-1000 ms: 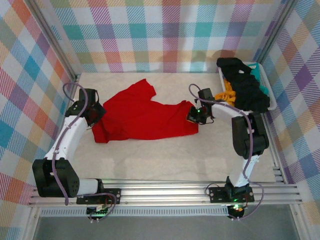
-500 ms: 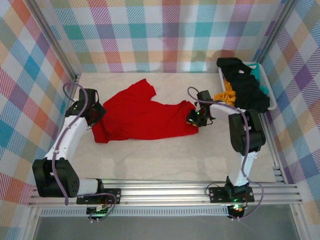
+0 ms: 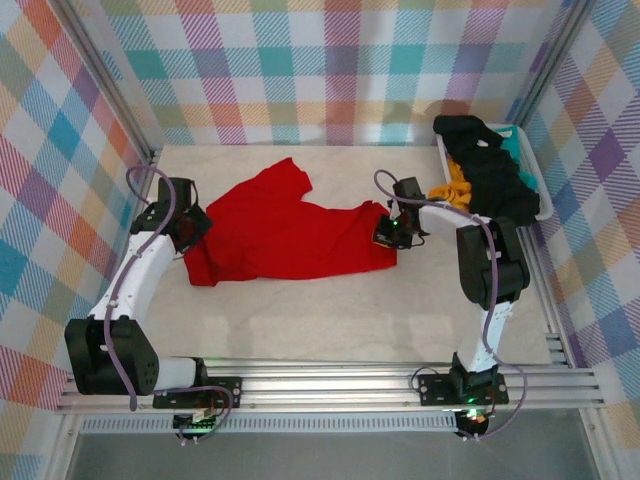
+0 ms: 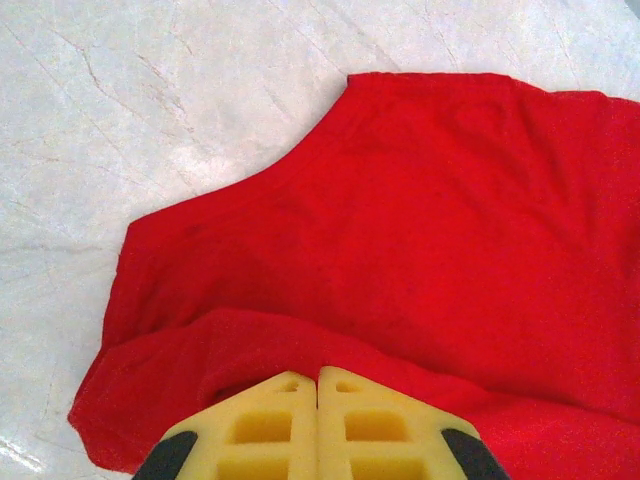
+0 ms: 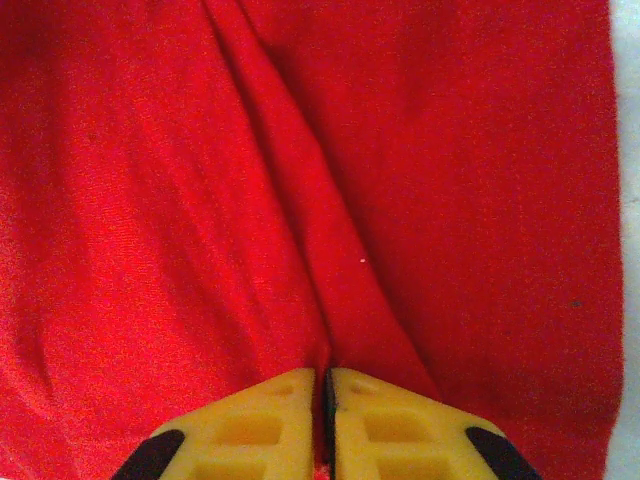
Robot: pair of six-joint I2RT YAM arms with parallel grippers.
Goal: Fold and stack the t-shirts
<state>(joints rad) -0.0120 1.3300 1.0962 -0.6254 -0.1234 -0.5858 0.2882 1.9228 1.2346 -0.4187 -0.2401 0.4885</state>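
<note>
A bright red t-shirt (image 3: 290,235) lies spread and rumpled on the pale table, one sleeve pointing to the back. My left gripper (image 3: 192,235) is at its left edge, shut and empty above the red t-shirt (image 4: 400,230), with the yellow fingertips (image 4: 290,385) pressed together. My right gripper (image 3: 388,232) is at the shirt's right edge. It is closing on a ridge of red cloth (image 5: 300,200) that runs into the jaws of that right gripper (image 5: 327,372). Black t-shirts (image 3: 495,170) and an orange-yellow one (image 3: 455,185) are heaped in the basket.
A white-and-teal basket (image 3: 545,205) stands at the back right, against the plaid wall. Plaid walls close off the table on the left, back and right. Bare marbled tabletop (image 3: 330,320) lies between the shirt and the front rail.
The right arm's forearm and elbow have shifted slightly while its gripper stays at the shirt's right edge. The left arm and the shirt lie as before.
</note>
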